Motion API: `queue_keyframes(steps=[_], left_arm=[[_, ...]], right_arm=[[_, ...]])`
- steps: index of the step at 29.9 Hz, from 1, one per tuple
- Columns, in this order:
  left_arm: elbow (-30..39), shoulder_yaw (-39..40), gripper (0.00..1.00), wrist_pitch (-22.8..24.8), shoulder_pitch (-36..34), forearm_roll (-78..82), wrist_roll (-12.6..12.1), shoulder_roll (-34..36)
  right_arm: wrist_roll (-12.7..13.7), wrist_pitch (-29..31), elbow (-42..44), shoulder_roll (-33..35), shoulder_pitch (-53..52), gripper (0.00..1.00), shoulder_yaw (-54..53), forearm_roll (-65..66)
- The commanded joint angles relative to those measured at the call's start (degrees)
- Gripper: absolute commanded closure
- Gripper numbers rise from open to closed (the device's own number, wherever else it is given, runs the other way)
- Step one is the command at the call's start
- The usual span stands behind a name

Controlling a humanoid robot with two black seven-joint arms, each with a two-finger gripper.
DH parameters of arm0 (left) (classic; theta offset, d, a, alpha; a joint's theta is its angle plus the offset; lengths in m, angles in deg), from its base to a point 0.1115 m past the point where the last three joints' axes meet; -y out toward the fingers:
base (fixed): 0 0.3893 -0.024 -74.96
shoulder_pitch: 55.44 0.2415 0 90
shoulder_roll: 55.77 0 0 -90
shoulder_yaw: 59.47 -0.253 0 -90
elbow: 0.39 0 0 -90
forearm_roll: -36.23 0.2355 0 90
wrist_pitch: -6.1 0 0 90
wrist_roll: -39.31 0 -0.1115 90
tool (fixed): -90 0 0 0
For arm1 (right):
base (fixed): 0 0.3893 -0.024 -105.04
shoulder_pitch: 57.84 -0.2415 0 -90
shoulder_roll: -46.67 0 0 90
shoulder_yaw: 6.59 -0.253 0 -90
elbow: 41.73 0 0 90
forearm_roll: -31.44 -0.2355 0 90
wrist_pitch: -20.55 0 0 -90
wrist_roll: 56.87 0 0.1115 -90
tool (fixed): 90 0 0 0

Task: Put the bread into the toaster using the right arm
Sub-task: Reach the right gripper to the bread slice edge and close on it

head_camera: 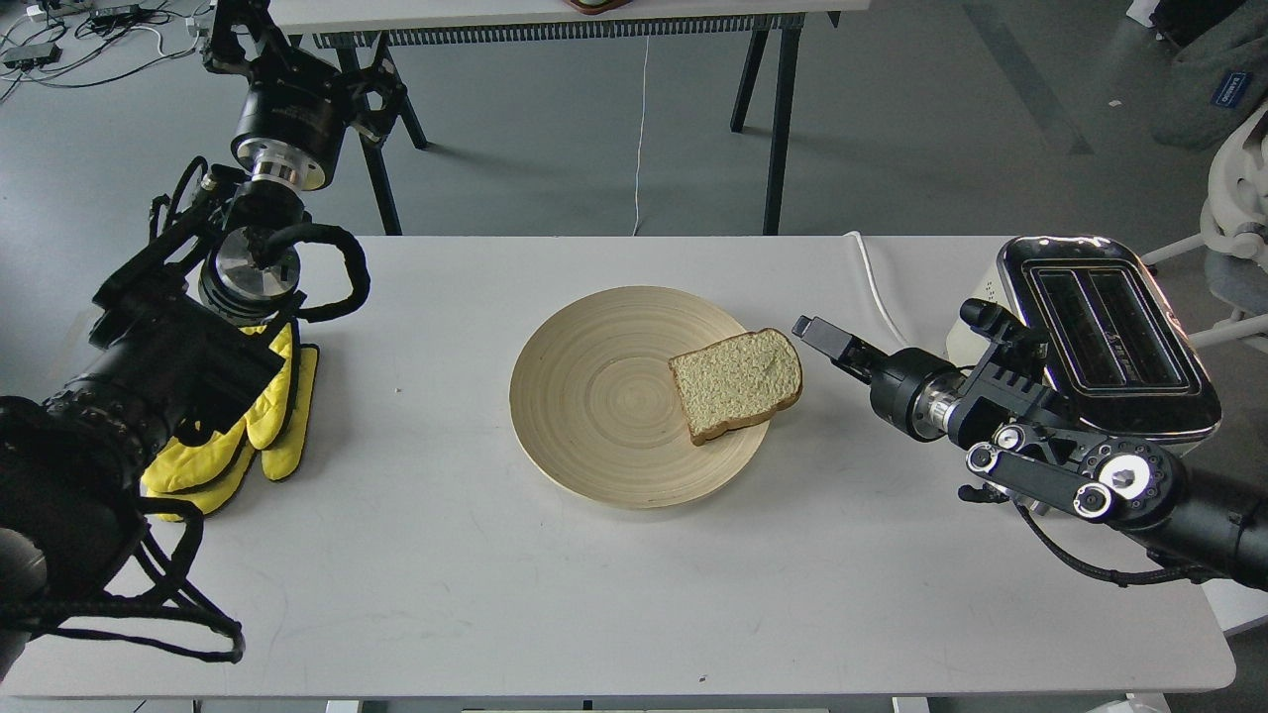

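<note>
The bread (pixel 735 384), one tan slice with a brown crust, lies flat on the right side of a round wooden plate (pixel 594 396), overhanging its rim. My right gripper (pixel 818 337) is low over the table just right of the slice, a small gap from its crust. It shows as one slim dark tip, so I cannot tell its two fingers apart, and it holds nothing. The cream toaster (pixel 1100 332) with its chrome two-slot top stands at the table's right edge behind the right arm. My left gripper (pixel 287 59) is raised at the far left, dark and side-on, its fingers spread open.
Yellow gloves (pixel 263 416) lie on the table's left side under the left arm. The toaster's white cord (pixel 877 287) runs over the back right of the white table (pixel 634 594). A second table's black legs (pixel 778 129) stand behind.
</note>
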Motion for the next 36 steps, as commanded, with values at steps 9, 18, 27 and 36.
queue_keyframes(steps=[9,18,27,36], left_arm=[[0.2,0.1,0.00,0.1,0.1,-0.1,0.0,0.1],[0.1,0.7,0.00,0.1,0.1,-0.1,0.1,0.1],[0.2,0.7,0.00,0.2,0.1,-0.1,0.1,0.1],[0.2,0.7,0.00,0.2,0.1,-0.1,0.1,0.1]], right_arm=[[0.1,-0.2,2.6,-3.9,0.3,0.03,0.4,0.3],[1.0,-0.3,2.9,-4.4,0.8,0.24,0.4,0.3],[1.8,-0.3,6.6,-7.5,0.9,0.34,0.4,0.2],[2.0,-0.3,6.9,-8.2,1.4,0.43,0.4,0.2]])
